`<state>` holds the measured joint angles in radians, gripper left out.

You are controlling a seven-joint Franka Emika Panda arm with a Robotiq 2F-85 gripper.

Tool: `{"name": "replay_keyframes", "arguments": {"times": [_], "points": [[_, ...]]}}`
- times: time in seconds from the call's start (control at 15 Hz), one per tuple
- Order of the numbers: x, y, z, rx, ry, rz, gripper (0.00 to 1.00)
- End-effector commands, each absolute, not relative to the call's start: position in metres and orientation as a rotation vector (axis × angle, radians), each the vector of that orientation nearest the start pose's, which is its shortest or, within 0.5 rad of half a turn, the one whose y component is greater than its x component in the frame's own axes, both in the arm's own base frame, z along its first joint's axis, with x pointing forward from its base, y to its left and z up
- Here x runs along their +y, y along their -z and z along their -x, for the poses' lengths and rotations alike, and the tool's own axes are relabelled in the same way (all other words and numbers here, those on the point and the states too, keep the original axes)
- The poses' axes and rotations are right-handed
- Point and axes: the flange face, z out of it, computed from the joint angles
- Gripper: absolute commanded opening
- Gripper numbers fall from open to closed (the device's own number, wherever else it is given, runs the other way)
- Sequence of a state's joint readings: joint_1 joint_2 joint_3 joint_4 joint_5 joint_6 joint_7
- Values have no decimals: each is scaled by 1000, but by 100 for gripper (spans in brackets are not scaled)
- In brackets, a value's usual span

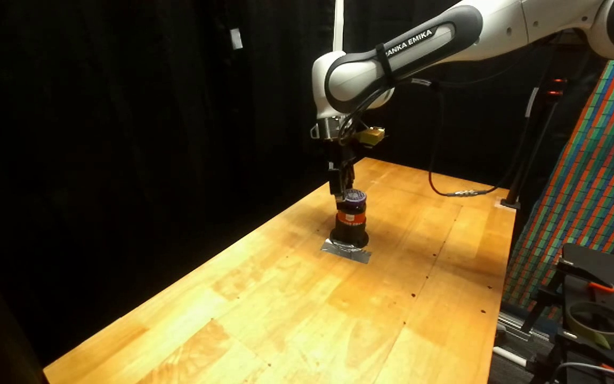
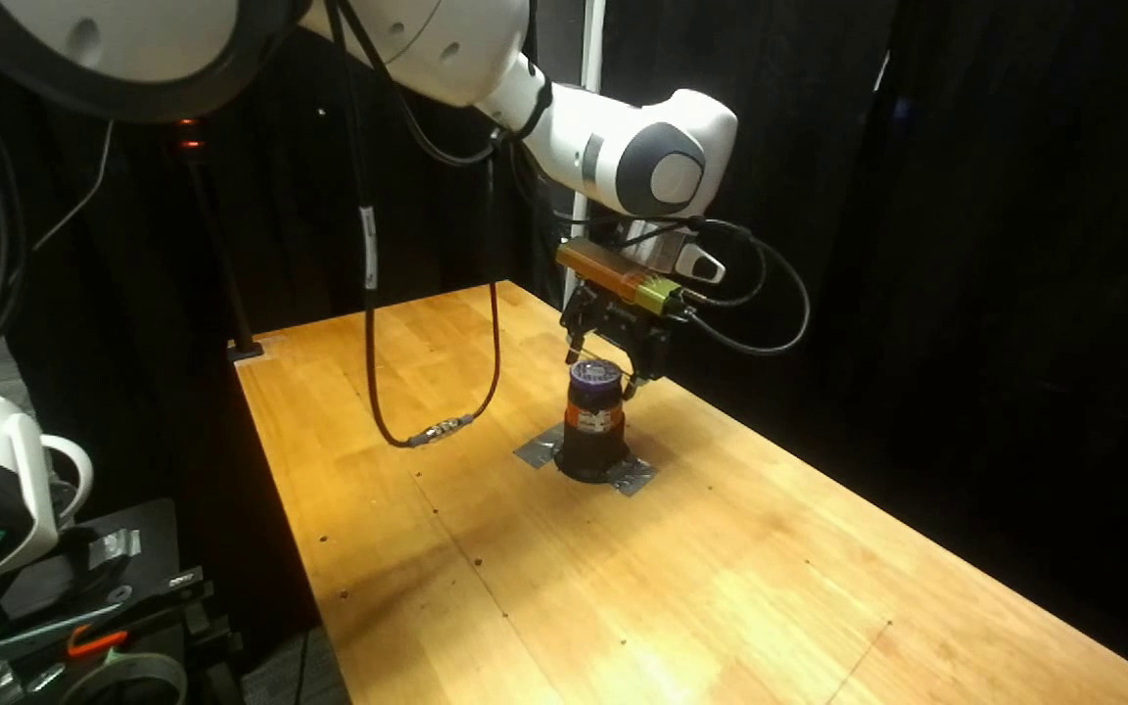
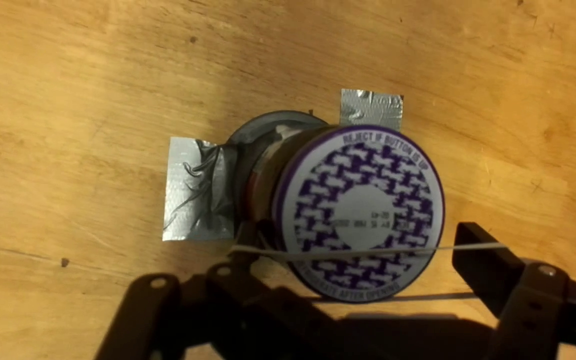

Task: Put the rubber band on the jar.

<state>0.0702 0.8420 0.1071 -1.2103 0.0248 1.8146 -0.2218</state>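
One jar [image 2: 594,419] stands upright on a dark, flared base [image 1: 349,236] on the table [image 1: 307,304]. Over its lid [image 3: 360,215] stretches the band [image 3: 338,255], not yet around the jar, taut across the gripper [image 3: 360,243], whose fingers [image 3: 483,275] are spread apart and hold only that loop. One pale strand crosses the lid well off centre; a darker one runs along the same edge, above or below the rim I cannot tell. Lowered from here, the band would likely snag on the lid instead of ringing the jar, then slip off a fingertip and spring away. A finger coming down too close could bump the jar, though the tape [image 3: 200,200] should brace its base. The lid is a flat disc printed with a purple weave, the label [image 1: 350,219] an orange-red wrap, the band thin and elastic, the tape silver and crinkled, the table pale, dark-flecked wood.
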Motion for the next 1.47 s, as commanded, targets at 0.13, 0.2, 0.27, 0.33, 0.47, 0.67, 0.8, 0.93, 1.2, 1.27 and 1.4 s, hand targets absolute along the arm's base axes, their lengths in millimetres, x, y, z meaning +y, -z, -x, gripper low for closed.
{"name": "replay_keyframes", "arguments": {"times": [0.13, 0.2, 0.27, 0.33, 0.47, 0.67, 0.8, 0.93, 1.2, 1.27, 1.4], "points": [[131, -254, -701, -646, -562, 2950, 100], [133, -253, -698, -670, -574, 2947, 100], [135, -251, -695, -671, -586, 2963, 100], [136, -250, -693, -680, -592, 2969, 100], [138, -247, -685, -691, -604, 2989, 100], [141, -241, -672, -678, -590, 3035, 100], [144, -239, -659, -632, -557, 3098, 100], [150, -239, -646, -592, -507, 3148, 100], [164, -242, -615, -502, -374, 3226, 100], [168, -240, -607, -476, -323, 3245, 100], [176, -236, -589, -414, -208, 3272, 100]]}}
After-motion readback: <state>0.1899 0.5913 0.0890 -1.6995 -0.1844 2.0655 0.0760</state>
